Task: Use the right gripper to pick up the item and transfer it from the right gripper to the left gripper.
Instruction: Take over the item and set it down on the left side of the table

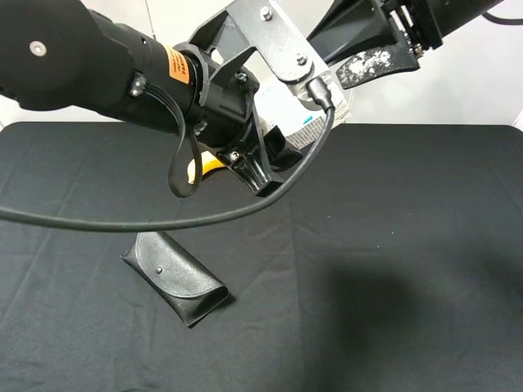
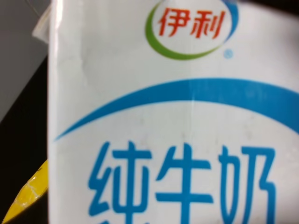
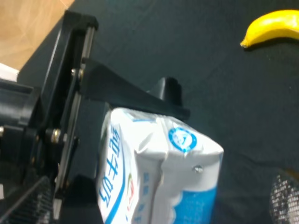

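Exterior high shows the left gripper holding the milk carton aloft over the black table, the right gripper just beside it; left wrist is filled by the carton's printed face; right wrist shows the left jaws pinching it, the right jaws spread wide — the handover looks made, so the right arm need only back clear.

We see soft, even overhead light and a broad shadow on the black cloth. Between the fingers of the left gripper, the milk carton looks blurred, its edge glaring.
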Tool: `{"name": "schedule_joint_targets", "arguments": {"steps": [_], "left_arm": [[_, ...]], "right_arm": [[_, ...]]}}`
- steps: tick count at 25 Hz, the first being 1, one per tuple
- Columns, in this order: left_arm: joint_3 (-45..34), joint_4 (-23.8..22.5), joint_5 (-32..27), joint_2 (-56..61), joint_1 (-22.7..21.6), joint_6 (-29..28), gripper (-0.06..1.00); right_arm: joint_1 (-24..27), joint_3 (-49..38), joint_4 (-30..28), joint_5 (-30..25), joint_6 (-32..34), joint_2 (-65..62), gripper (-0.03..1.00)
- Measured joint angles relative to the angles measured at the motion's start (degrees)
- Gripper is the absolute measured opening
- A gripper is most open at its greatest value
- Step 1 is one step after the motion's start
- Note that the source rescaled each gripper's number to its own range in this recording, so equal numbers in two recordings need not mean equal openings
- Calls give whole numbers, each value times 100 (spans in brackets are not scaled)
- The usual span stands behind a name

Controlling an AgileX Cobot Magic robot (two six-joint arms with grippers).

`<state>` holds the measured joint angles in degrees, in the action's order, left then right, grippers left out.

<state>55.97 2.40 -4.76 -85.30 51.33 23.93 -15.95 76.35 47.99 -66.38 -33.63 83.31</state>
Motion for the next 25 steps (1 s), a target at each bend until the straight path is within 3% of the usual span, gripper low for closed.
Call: {"name": "schedule_joint_targets", "arguments": {"steps": [14, 25], "left_arm": [[0, 0, 0, 0, 0, 0, 1], [0, 0, 6, 0, 0, 22, 1]], "right_arm": [[919, 254, -470, -256, 328, -393, 100], [1061, 259, -2639, -273, 1361, -2031, 100]]}}
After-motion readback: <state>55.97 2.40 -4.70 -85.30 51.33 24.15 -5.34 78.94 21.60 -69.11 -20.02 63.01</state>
